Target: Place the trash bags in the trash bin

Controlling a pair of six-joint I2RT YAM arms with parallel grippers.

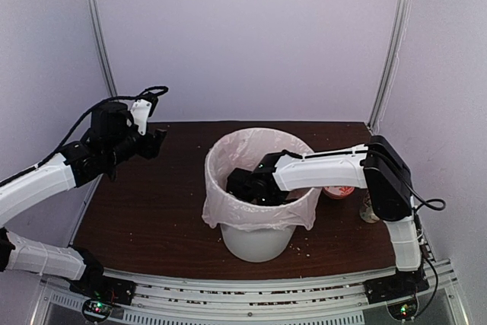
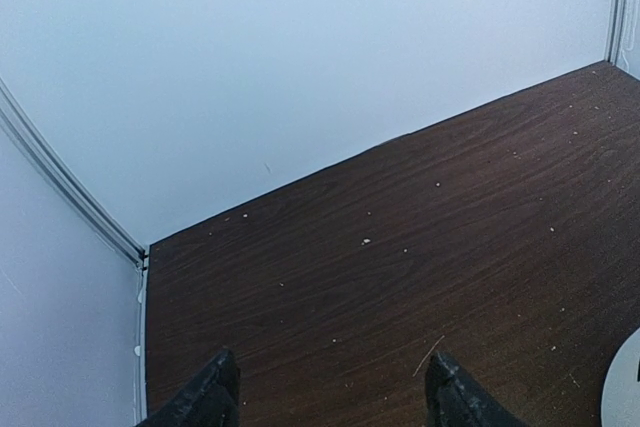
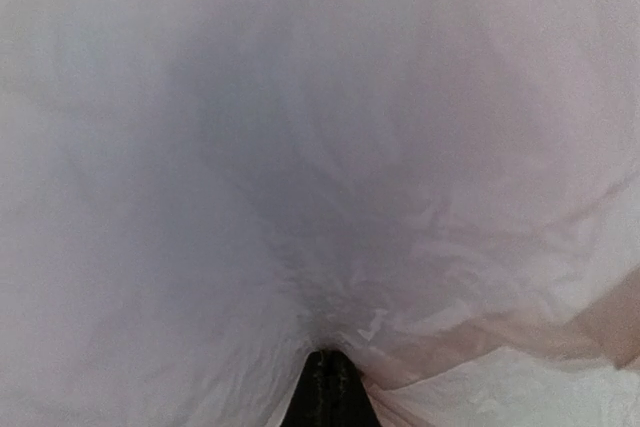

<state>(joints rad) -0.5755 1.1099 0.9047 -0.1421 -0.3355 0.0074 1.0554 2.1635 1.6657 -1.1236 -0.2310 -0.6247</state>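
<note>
Pale-pink plastic trash bag point(image 1: 228, 215) lines the white trash bin point(image 1: 259, 245) at the middle of the brown table point(image 1: 152, 218), its edge draped over the rim. The right gripper point(image 1: 237, 185) reaches inside the bin, fingers pressed together against the film; a pinch cannot be told. The left gripper point(image 1: 156, 142) hovers spread apart and empty over the table's left.

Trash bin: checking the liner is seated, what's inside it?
The pale-pink trash bag lines the trash bin, edge draped over its rim; the shut right pincer reaches in against the plastic. Bag and arm hide the floor.
</note>
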